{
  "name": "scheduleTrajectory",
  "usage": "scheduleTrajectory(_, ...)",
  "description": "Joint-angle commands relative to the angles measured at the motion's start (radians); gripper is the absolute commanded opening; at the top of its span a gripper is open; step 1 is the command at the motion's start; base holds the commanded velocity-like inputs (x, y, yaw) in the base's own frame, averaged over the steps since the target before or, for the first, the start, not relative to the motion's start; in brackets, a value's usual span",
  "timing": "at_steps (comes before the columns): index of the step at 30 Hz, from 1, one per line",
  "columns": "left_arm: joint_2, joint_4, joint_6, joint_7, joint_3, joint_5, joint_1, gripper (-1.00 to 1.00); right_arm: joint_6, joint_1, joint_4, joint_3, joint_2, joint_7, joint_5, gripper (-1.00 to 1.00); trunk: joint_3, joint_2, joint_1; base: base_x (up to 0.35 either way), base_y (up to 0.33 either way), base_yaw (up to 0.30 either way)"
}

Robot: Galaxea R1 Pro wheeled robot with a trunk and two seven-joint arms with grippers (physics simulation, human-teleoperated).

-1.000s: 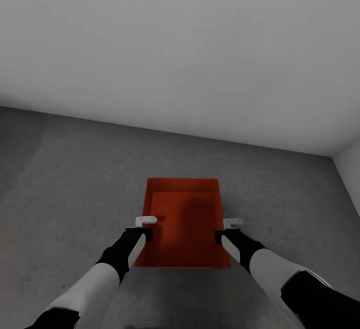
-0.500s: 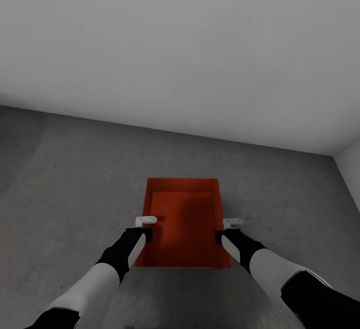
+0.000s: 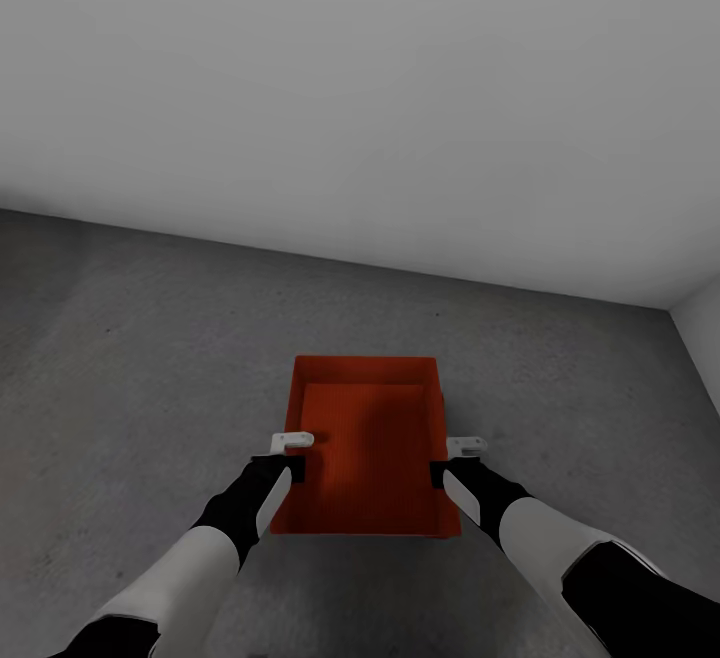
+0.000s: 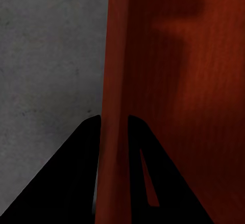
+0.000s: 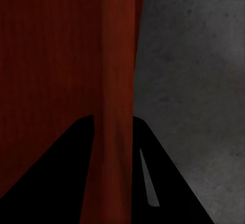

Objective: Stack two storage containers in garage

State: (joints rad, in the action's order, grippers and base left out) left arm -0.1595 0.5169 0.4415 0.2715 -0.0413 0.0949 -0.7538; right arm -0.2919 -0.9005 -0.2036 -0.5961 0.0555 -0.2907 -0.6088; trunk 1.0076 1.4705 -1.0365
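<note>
Orange-red storage container (image 3: 368,443) is sitting open-topped over the grey concrete floor (image 3: 130,358), near a white wall (image 3: 360,88) | left gripper (image 3: 290,453) is pinching the container's left wall, one finger inside, one outside | right gripper (image 3: 450,460) is clamping its right wall likewise.

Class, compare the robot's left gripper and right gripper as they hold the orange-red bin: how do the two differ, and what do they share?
The left gripper clamps the storage container's left long wall; the right gripper clamps its right long wall. The left arm comes in from the container's left and the right arm from its right. Shared: each gripper has one finger inside and one outside its wall, above the grey floor.
</note>
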Motion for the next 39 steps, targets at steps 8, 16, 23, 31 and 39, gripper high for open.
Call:
scheduleTrajectory(8, 0.002, 0.001, 0.011, 0.012, 0.004, -0.012, 0.001, -1.0, 0.003, -0.001, -0.003, 0.044, -0.031, -0.041, 0.031, -1.0, 0.007, 0.015, -0.008, 0.0, 0.0, 0.0)
scheduleTrajectory(16, 0.002, 0.0, 0.011, 0.012, 0.004, -0.013, 0.001, -1.0, 0.003, -0.001, -0.003, 0.044, -0.031, -0.041, 0.031, -1.0, 0.029, 0.064, -0.035, 0.0, 0.0, 0.0)
scheduleTrajectory(23, 0.002, 0.0, 0.011, 0.012, 0.004, -0.013, 0.001, -1.0, 0.003, -0.001, -0.003, 0.044, -0.031, -0.041, 0.031, -1.0, 0.035, 0.078, -0.042, 0.0, 0.0, 0.0)
scheduleTrajectory(31, 0.002, 0.0, 0.011, 0.012, 0.004, -0.014, 0.001, -1.0, 0.004, -0.001, -0.003, 0.044, -0.031, -0.041, 0.031, -1.0, 0.048, 0.106, -0.058, 0.0, 0.0, 0.0)
scheduleTrajectory(39, 0.002, 0.0, 0.011, 0.012, 0.004, -0.015, 0.001, -1.0, 0.004, -0.001, -0.003, 0.044, -0.031, -0.041, 0.031, -1.0, 0.048, 0.106, -0.058, 0.0, 0.0, 0.0)
